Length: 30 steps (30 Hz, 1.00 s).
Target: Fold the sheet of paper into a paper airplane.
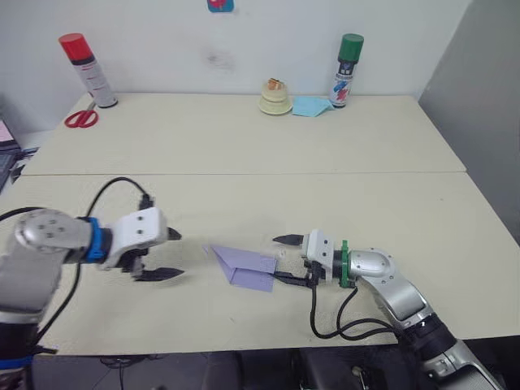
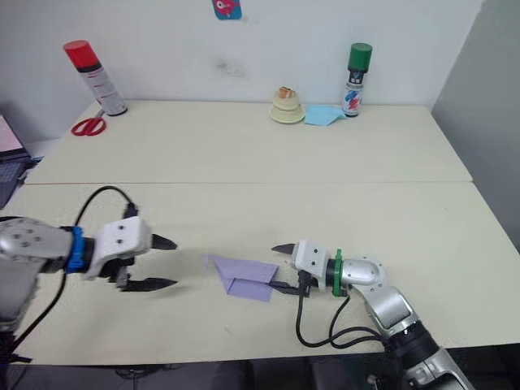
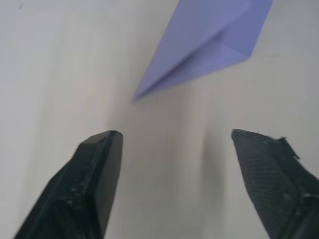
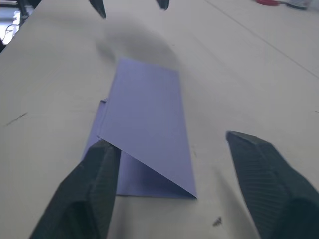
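Left eye view: paper airplane (image 1: 245, 266) lies flat on the tabletop (image 1: 244, 146) between both spread-open grippers, right gripper (image 1: 286, 259) almost touching it, left gripper (image 1: 168, 254) apart; right wrist view reveals its layered fold.

The two eye views look forward and down from the head over the whole bench (image 1: 244, 146), while each wrist view sits low and close behind its own gripper, the two facing each other across the paper airplane (image 1: 246, 266), which all four views share
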Available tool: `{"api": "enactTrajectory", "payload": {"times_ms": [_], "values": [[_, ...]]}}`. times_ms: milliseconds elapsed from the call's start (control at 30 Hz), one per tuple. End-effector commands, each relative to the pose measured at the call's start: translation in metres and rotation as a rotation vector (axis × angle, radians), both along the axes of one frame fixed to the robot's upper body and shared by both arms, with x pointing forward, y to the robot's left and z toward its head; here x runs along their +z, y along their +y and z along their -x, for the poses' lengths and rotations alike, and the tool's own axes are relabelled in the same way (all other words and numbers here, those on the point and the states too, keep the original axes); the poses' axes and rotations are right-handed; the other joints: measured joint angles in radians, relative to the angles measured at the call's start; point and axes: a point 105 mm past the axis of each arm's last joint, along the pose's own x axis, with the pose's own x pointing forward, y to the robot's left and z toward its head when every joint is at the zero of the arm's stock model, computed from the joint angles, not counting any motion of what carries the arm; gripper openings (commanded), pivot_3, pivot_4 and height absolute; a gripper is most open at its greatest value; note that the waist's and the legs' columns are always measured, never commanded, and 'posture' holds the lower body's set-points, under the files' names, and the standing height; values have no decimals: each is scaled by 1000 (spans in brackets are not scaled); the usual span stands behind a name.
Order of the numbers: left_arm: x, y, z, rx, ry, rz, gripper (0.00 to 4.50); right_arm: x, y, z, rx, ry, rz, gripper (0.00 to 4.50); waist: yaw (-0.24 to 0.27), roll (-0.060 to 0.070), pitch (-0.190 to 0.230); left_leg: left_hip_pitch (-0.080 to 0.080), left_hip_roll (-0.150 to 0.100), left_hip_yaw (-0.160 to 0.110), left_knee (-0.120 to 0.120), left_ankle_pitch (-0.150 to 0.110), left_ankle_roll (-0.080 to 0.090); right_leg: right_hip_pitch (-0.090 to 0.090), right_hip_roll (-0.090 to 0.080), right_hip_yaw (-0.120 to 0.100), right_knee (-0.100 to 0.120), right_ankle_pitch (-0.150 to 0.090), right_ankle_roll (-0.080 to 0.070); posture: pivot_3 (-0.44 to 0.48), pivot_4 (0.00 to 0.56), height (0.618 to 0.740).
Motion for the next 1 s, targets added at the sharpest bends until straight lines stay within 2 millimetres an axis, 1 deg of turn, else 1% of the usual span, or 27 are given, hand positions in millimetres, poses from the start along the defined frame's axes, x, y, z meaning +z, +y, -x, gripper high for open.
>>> {"api": "enactTrajectory", "payload": {"times_ms": [33, 200, 233, 333, 467, 567, 600, 633, 700, 733, 800, 867, 933, 1000], "values": [[8, 6, -1, 38, -67, 7, 4500, 10, 0, -4, 35, -87, -9, 1969, 9, 0, 0, 0, -1, 0, 0, 0, 0, 0, -1, 0, 0, 0, 0, 0, 150, 737], [3, -7, -2, 56, -96, 55, 4500, 11, -1, -15, 66, -206, 45, 107, 16, 0, 0, 0, -1, 1, 1, 0, 0, 0, -2, 0, 0, 0, 0, 0, 150, 737], [3, -10, -1, 57, -95, 64, 4500, 11, -1, -16, 82, -234, 60, 49, 15, 0, 0, 0, -1, 1, 1, 0, 0, 0, -2, 0, 0, 0, 0, 0, 150, 737], [3, -14, 3, 66, -89, 84, 4500, 13, 1, -18, 120, -269, 78, 49, 14, 0, 0, 0, 0, 1, 0, 0, 0, 0, -2, 1, 0, 0, 0, 0, 150, 737], [2, -15, 6, 70, -82, 90, 4500, 13, 4, -21, 137, -242, 96, 49, 12, 0, 0, 0, 0, 0, 0, 0, 0, 0, -2, 1, 0, 2, -4, 0, 150, 737], [1, -17, 4, 71, -87, 96, 4500, 12, -3, -21, 136, -192, 114, 49, 14, 0, 0, 0, 0, 0, 0, 0, 0, 0, -2, 1, 0, 3, -5, 0, 150, 737], [2, -18, 3, 75, -88, 105, 4500, 13, -6, -20, 139, -173, 121, 409, 14, 0, 0, 0, 0, 0, 0, 0, 0, 0, -2, 1, 0, 3, -5, 0, 150, 737], [2, -18, 2, 77, -87, 113, 4500, 14, -9, -18, 139, -161, 125, 570, 14, 0, 0, 0, 0, 0, 0, 0, 0, 0, -2, 1, 0, 3, -5, 0, 150, 737], [3, -19, 1, 85, -81, 141, 4500, 17, -15, -12, 145, -140, 134, 1261, 15, 0, 0, 0, -1, 0, 0, 0, 0, 0, -2, 1, 0, 3, -5, 0, 150, 737], [5, -19, -1, 94, -83, 162, 4500, 20, -18, -6, 154, -110, 129, 1604, 17, 0, 0, 0, -1, 0, 0, 0, 0, 0, -2, 1, 0, 3, -5, 0, 150, 737], [10, -19, -9, 126, -86, 229, 4500, 31, -24, 6, 171, -57, 104, 1604, 22, 0, 0, 0, -1, 0, 0, 0, 0, 0, -2, 0, 0, 3, -5, 0, 150, 737], [15, -21, -19, 156, -88, 310, 4500, 44, -30, 12, 176, -36, 82, 1604, 23, 1, 1, -1, -1, 0, 0, 0, 0, 0, -2, 0, 0, 3, -4, 0, 150, 737], [18, -26, -33, 174, -119, 372, 4500, 57, -36, 12, 161, -3, 47, 1604, 24, 1, 1, 0, -1, -1, 1, 0, 0, 1, -1, 0, 0, 1, -2, 0, 150, 737], [20, -36, -47, 176, -145, 426, 4500, 70, -38, 3, 113, 41, -15, 1604, 23, 0, 1, 0, -1, -1, 1, 0, 0, 1, -1, -1, 1, 0, 0, 0, 150, 737]]}}
